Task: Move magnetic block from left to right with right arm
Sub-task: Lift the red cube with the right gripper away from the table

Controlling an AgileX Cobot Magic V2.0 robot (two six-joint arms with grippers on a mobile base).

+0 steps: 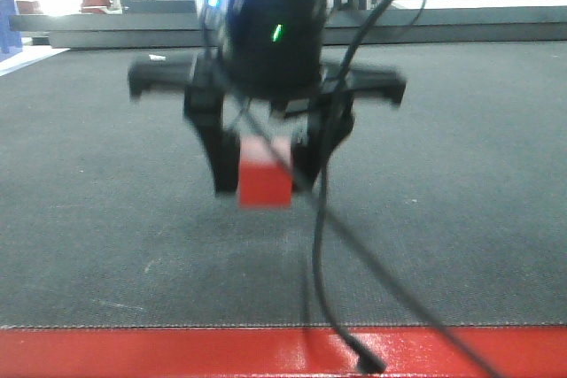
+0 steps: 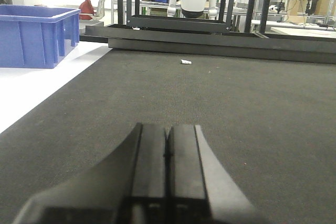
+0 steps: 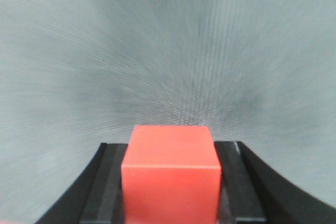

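Block (image 1: pixel 265 187) is clamped between right gripper (image 1: pixel 266 180) jaws, held clear of mat (image 1: pixel 461 219); left gripper (image 2: pixel 168 132) is closed, empty.

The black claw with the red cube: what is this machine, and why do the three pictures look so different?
It is a robot with two arms, each ending in a two-fingered claw called a gripper. The front picture looks at the right gripper, which pinches the small red cube, seemingly just above the dark mat. The blurred picture comes from a camera on that same wrist, looking along the fingers. The other wrist picture shows the left gripper, shut and empty, with a blue crate and a white scrap beyond.
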